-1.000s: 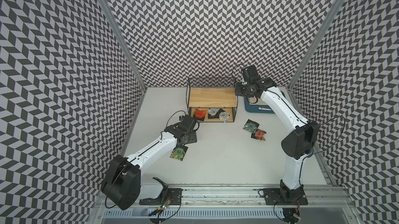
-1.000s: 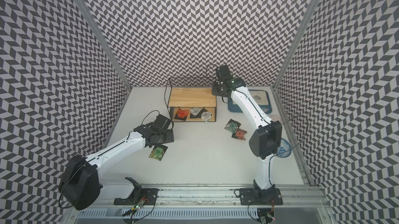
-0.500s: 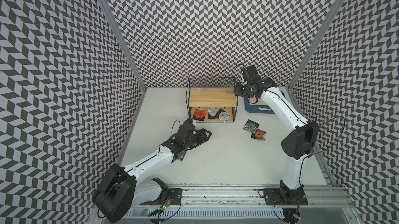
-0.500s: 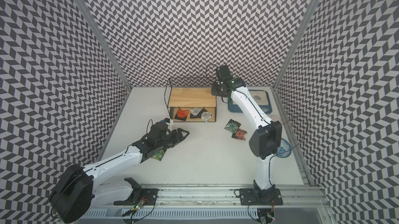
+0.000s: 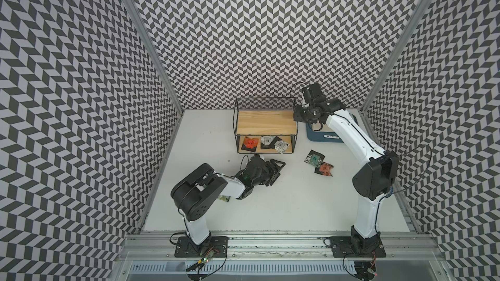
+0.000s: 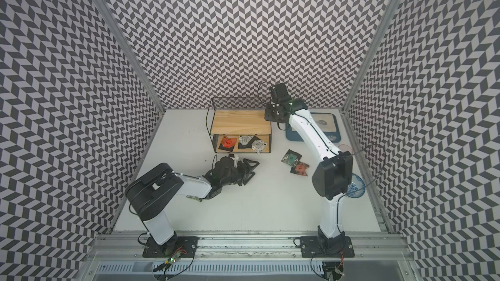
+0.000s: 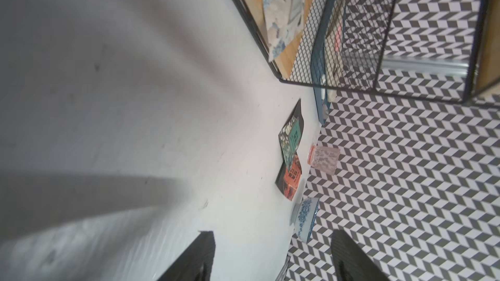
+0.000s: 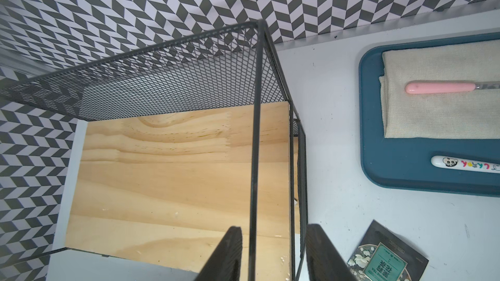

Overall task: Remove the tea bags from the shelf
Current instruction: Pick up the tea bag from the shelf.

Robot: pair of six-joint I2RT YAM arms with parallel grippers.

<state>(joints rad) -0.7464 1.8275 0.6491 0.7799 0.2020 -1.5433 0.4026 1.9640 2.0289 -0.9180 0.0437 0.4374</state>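
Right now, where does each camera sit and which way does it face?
Both top views: high over the rail, looking down at the shelf; left arm, right arm show.
Left wrist: low over the table, facing tea bags; left pincer shows.
Right wrist: above the shelf's end, looking down; right pincer straddles a wire.
Shared: both wrists see the teal bag.

We record, at the far right corner of the white bench [image 5: 297,206]: one dark blue rounded tray [image 8: 405,174], bearing a folded beige cloth [image 8: 433,119] with a pink-handled utensil [image 8: 438,87] on it, and beside the cloth a white panda-printed handle [image 8: 465,165]. Along the right edge: one pink patterned glass tumbler [image 7: 323,160] and one blue-and-white ceramic bowl [image 7: 304,218].
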